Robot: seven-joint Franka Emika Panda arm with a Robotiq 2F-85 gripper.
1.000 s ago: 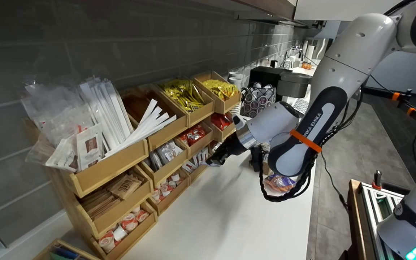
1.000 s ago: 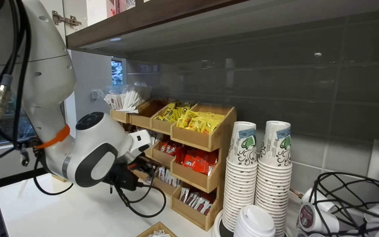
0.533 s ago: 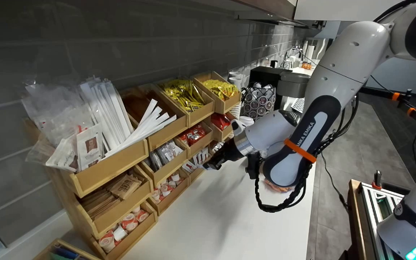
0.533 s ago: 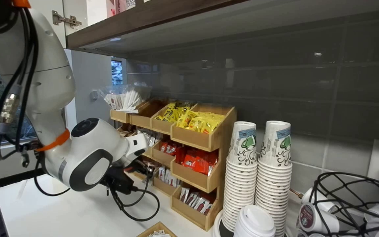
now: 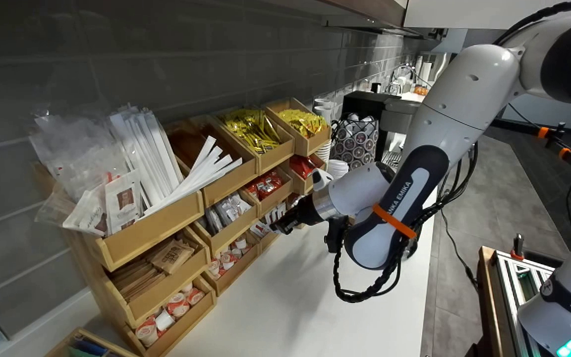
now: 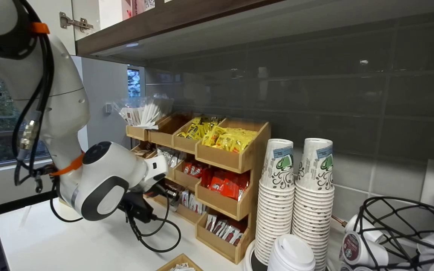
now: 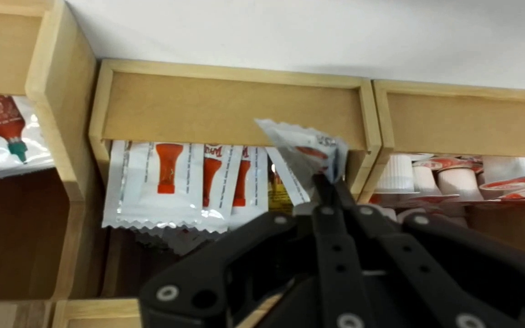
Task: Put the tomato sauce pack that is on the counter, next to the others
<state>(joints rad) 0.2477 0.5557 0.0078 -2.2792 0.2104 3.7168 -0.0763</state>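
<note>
The tomato sauce pack (image 7: 301, 143), a small white sachet with red print, is pinched at the tips of my gripper (image 7: 328, 182). My gripper is shut on it and holds it up, tilted and slightly blurred. The others (image 7: 167, 182), white sachets with red bottle prints, lie in a bottom compartment of the light wooden organizer. In the wrist view the held pack overlaps that compartment's right end and front board. My gripper (image 5: 281, 227) is at this compartment's front in an exterior view, above the white counter (image 5: 315, 302). I cannot make out the held pack there.
Creamer cups (image 7: 458, 182) fill the compartment on the wrist view's right. Sachets with green-capped bottles (image 7: 7, 123) lie in the one on its left. The organizer's front board (image 7: 235, 107) and dividers stand close to the gripper. Paper cup stacks (image 6: 277, 203) stand beside the organizer.
My gripper has moved along the organizer's front toward the creamer cups, and the arm has come lower. The purple-patterned bag on the counter is now hidden behind the arm.
</note>
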